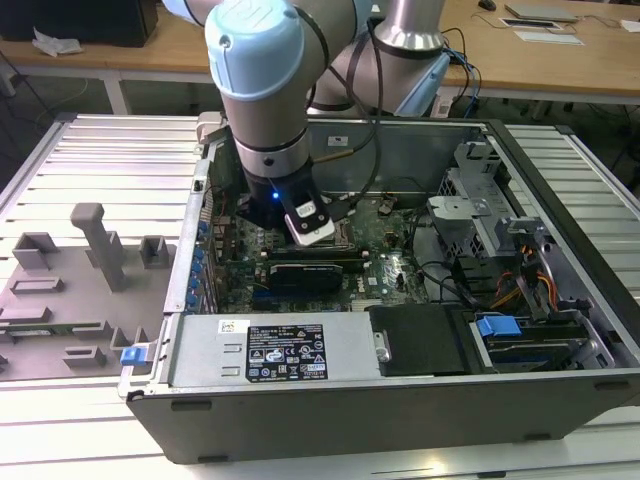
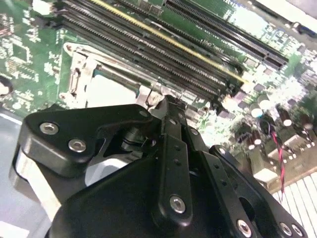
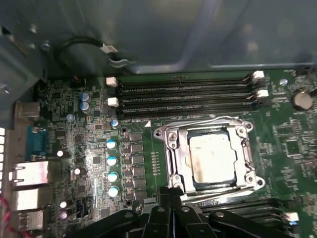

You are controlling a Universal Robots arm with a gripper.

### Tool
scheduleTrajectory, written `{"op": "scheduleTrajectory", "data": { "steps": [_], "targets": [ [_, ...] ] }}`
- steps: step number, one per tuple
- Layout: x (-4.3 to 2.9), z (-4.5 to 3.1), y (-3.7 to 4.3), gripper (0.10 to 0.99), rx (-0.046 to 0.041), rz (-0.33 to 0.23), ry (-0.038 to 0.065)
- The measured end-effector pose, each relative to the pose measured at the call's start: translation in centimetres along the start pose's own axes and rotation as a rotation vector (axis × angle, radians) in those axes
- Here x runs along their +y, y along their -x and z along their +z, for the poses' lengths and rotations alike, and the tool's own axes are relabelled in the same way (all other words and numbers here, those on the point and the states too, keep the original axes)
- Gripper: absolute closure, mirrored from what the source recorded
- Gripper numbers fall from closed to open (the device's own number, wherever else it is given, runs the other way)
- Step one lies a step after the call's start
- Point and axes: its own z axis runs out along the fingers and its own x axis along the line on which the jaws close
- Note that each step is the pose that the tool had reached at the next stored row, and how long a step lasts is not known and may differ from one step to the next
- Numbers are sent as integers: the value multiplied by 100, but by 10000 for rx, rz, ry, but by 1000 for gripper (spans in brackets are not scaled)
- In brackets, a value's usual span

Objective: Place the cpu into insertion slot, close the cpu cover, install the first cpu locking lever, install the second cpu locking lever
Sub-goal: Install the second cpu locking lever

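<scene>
The cpu [image 3: 210,157], a flat square with a dull silvery top, lies in the insertion slot [image 3: 213,184] on the green board. The cpu cover [image 3: 172,158], a silver frame, lies flat around it, and the chip shows through its window. Thin metal lever wires run along the cover's two long edges [image 3: 198,122]. My gripper [image 3: 171,192] is shut with nothing between its black fingers. Its tips sit right at the cover's edge, shown up close in the second wrist view [image 2: 161,100], beside the cpu [image 2: 110,91]. In the exterior view the arm's wrist [image 1: 275,190] hangs low inside the open computer case.
Long black memory slots [image 3: 188,96] run just beyond the socket. Blue-topped capacitors [image 3: 112,166] and rear ports [image 3: 29,191] stand on one side. The case walls [image 1: 560,190], a drive cage [image 1: 480,210] and the power supply [image 1: 285,350] ring the board. A grey fixture tray [image 1: 80,290] lies at the exterior view's left.
</scene>
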Motion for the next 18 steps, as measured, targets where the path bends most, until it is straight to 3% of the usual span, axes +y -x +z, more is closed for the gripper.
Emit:
{"op": "scheduleTrajectory", "data": {
  "steps": [1, 2, 4, 10, 13, 15, 18],
  "targets": [
    [3, -9, 4, 980, -7, 1, -78],
    [5, -15, 17, 980, -12, 11, -244],
    [8, -11, 55, 980, -17, 40, -340],
    [23, 14, 259, 980, -19, 75, -378],
    [57, 34, 373, 980, -12, 71, -489],
    [115, 50, 392, 980, -10, 67, -556],
    [257, 84, 402, 980, -5, 60, -630]
  ]
}}
